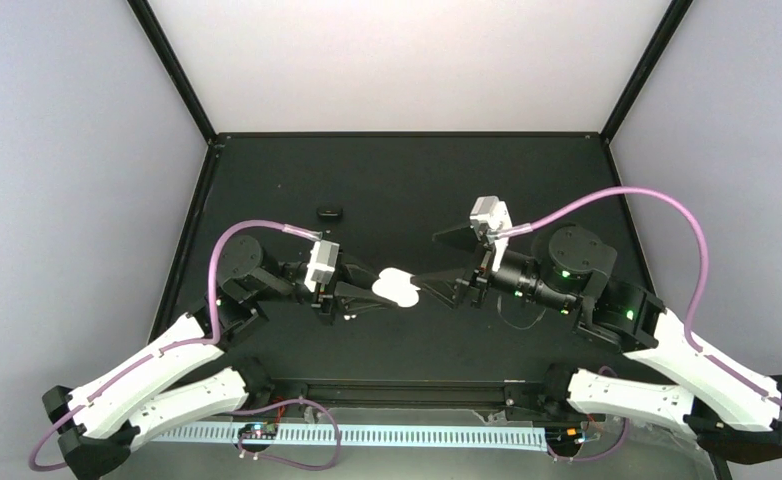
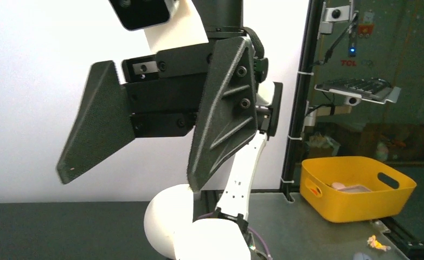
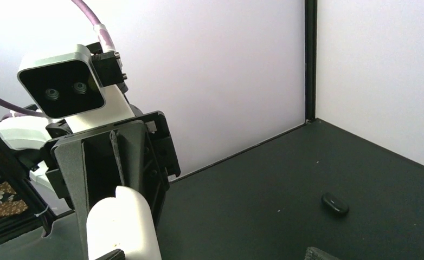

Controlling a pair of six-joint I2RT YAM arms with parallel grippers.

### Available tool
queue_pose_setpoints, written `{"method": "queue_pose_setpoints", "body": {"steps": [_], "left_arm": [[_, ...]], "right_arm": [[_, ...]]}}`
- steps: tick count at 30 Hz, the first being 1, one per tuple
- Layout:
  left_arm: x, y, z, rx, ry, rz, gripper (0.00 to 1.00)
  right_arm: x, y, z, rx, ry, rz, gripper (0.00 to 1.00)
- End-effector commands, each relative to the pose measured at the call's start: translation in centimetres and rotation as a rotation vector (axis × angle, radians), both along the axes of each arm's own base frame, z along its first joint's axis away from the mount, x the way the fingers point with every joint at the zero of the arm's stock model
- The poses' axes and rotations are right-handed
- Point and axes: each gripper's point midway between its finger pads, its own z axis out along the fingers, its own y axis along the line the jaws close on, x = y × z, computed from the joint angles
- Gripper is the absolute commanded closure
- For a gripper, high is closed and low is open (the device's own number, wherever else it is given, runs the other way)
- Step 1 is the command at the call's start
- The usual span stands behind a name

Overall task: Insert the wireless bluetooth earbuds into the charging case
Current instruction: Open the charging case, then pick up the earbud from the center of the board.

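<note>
The white charging case (image 1: 398,287) is held above the table's middle, between the two arms. My left gripper (image 1: 375,288) is shut on it. In the right wrist view the case (image 3: 122,223) sits between the left gripper's dark fingers (image 3: 145,162). In the left wrist view the case (image 2: 215,241) shows two white lobes, so its lid (image 2: 164,219) looks open. My right gripper (image 1: 429,260) is open wide, and one fingertip (image 2: 192,185) touches the lid's edge. No earbud shows clearly in any view.
A small black oval object (image 1: 329,211) lies on the dark table behind the left arm, and also shows in the right wrist view (image 3: 334,203). White walls enclose the table. A yellow bin (image 2: 361,187) stands outside the enclosure.
</note>
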Motion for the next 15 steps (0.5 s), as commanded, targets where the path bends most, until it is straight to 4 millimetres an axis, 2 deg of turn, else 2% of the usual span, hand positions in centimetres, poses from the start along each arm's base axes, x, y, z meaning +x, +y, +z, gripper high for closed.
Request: {"method": "queue_pose_setpoints", "body": {"steps": [1,4,7,12,15], "left_arm": [[0.5,1.1,1.1,-0.034,-0.044,0.092,0.99],[2.4,2.1,1.1,-0.053,-0.039,0.229,0.98],[3.8,3.6,1.7,-0.079,-0.022,0.307,0.99],[5.0,5.6,2.7,-0.125,0.009,0.378,0.99],[6.3,6.9,2.7,-0.141,0.039,0.446,0.98]], "right_arm": [[-0.4,-1.7,1.5,0.084,-0.028,-0.028,0.14],[0.2,-2.9,1.3,0.096,-0.028,-0.088,0.13],[1.2,-3.4,-0.7,0.060,0.009,-0.158,0.14],[3.1,-2.9,-6.0,-0.041,0.100,-0.246,0.14],[4.0,-1.2,-10.4,-0.083,0.194,-0.237,0.14]]}}
